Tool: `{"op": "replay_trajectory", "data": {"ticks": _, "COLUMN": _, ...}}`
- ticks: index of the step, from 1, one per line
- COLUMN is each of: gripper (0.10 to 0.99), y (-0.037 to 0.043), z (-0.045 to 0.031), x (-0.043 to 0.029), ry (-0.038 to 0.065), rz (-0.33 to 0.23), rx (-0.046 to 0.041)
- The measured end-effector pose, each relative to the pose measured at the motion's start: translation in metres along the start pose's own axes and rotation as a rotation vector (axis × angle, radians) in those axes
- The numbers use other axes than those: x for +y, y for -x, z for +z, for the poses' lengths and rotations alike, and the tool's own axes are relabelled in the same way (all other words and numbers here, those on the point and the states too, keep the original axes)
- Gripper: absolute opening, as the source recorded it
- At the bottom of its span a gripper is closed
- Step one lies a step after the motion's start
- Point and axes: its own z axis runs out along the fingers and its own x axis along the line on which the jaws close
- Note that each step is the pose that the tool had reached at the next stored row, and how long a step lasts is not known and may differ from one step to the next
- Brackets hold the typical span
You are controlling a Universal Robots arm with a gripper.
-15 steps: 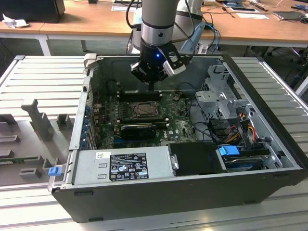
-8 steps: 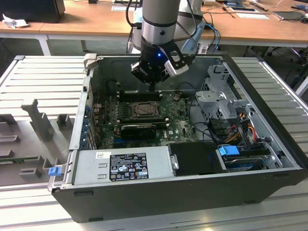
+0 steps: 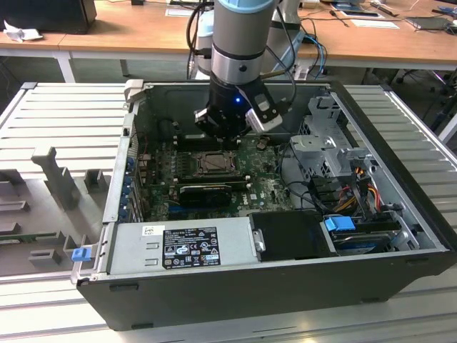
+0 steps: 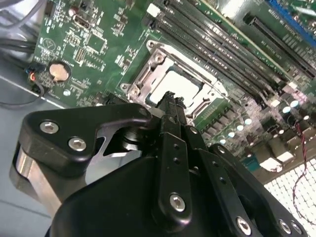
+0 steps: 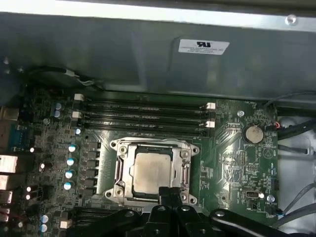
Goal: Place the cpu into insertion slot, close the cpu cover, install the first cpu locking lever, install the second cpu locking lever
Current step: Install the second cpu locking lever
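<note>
Setting: an open computer case (image 3: 285,286) on a slatted grey surface, wooden desks behind.
Cpu (image 5: 152,172): seated in the insertion slot (image 5: 120,168) on the green motherboard (image 5: 232,158), the cpu cover (image 5: 185,170) down around it.
Gripper (image 5: 170,193): fingers pressed together, holding nothing, tips in the air above the socket.
Memory slots (image 5: 143,118): just beside the socket.

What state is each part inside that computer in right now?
cpu: seated in the socket, top showing.
cpu cover: shut flat around the chip.
gripper: jaws shut, tips in the air above the socket, holding nothing.
computer case: side panel off, lying open.
</note>
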Motion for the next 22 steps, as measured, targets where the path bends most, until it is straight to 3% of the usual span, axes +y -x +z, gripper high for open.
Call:
{"op": "replay_trajectory", "data": {"ticks": 4, "gripper": 0.106, "y": -0.0006, "z": 0.0061, "x": -0.0100, "ry": 0.001, "rz": 0.000, "rx": 0.0001}}
{"op": "replay_trajectory", "data": {"ticks": 8, "gripper": 0.106, "y": -0.0017, "z": 0.0103, "x": -0.0253, "ry": 0.001, "rz": 0.000, "rx": 0.0001}}
{"op": "replay_trajectory", "data": {"ticks": 12, "gripper": 0.106, "y": -0.0157, "z": 0.0109, "x": -0.0269, "ry": 0.005, "rz": -0.001, "rx": -0.0001}}
{"op": "replay_trajectory", "data": {"ticks": 16, "gripper": 0.106, "y": -0.0378, "z": 0.0141, "x": -0.0268, "ry": 0.005, "rz": -0.002, "rx": 0.0000}}
{"op": "replay_trajectory", "data": {"ticks": 22, "gripper": 0.106, "y": -0.0410, "z": 0.0295, "x": -0.0288, "ry": 0.007, "rz": -0.023, "rx": 0.0032}}
